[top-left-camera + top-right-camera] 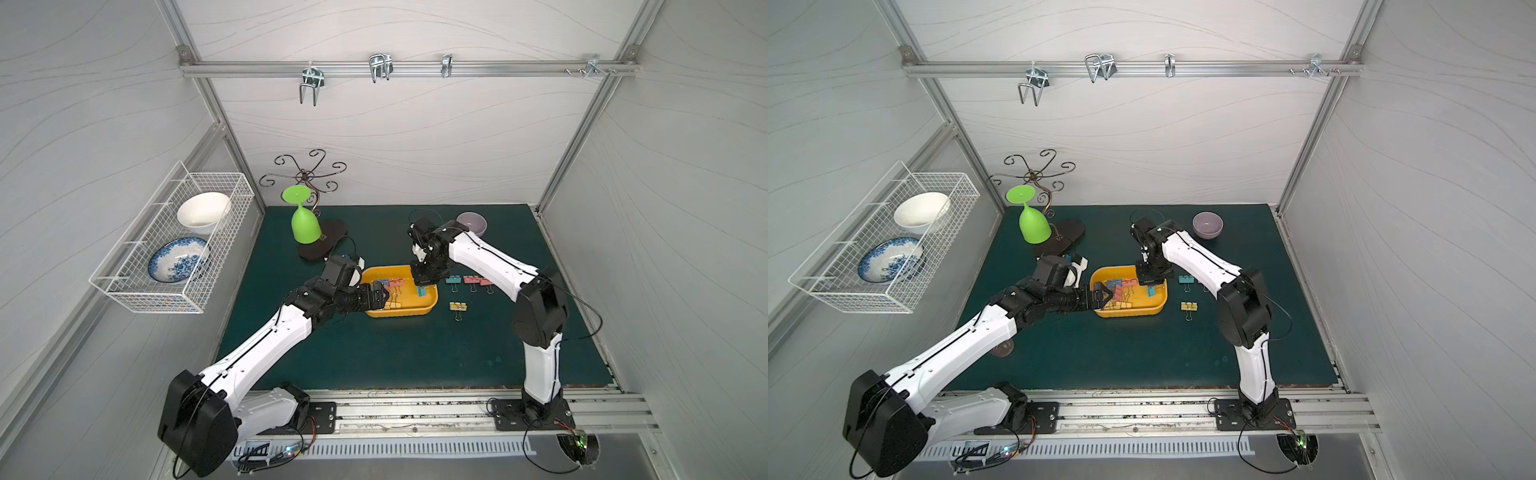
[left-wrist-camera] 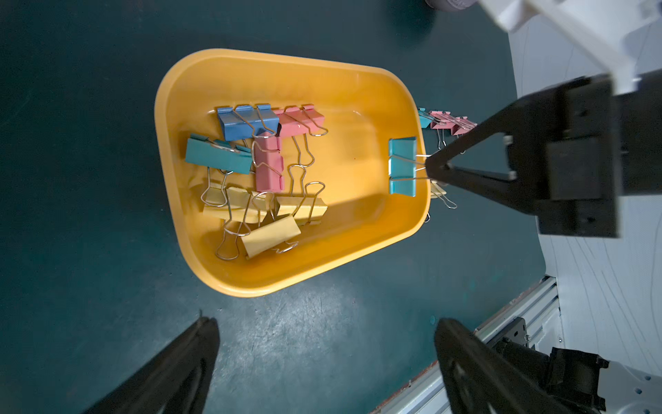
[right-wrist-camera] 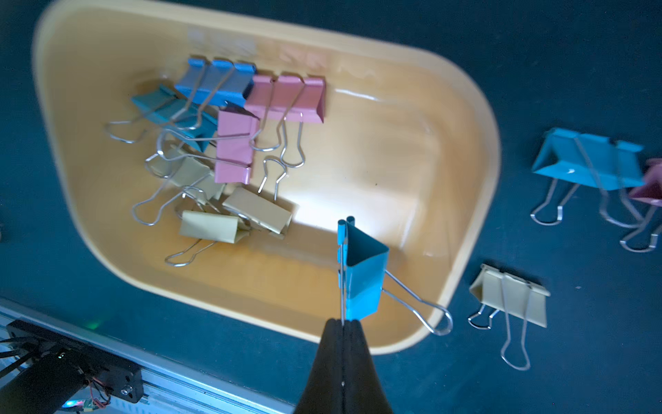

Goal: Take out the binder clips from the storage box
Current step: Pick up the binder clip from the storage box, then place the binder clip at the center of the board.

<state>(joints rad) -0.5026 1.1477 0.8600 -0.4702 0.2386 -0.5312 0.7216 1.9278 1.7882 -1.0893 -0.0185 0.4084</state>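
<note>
The yellow storage box (image 1: 399,312) sits mid-mat, seen in both top views and both wrist views. Several binder clips (image 2: 267,161), blue, pink, teal and yellow, lie heaped at its left end. My right gripper (image 3: 343,322) is shut on one wire handle of a teal binder clip (image 3: 365,276), which hangs over the box's right end (image 1: 422,291). My left gripper (image 2: 326,344) is open over the box's left edge (image 1: 380,297), holding nothing. On the mat right of the box lie a teal clip (image 1: 453,280), two pink clips (image 1: 478,281) and a yellow clip (image 1: 458,306).
A lilac bowl (image 1: 471,222) stands at the back right, behind the right arm. An upside-down green goblet (image 1: 304,224) and a dark metal stand are at the back left. A white wire basket (image 1: 174,245) with two bowls hangs on the left wall.
</note>
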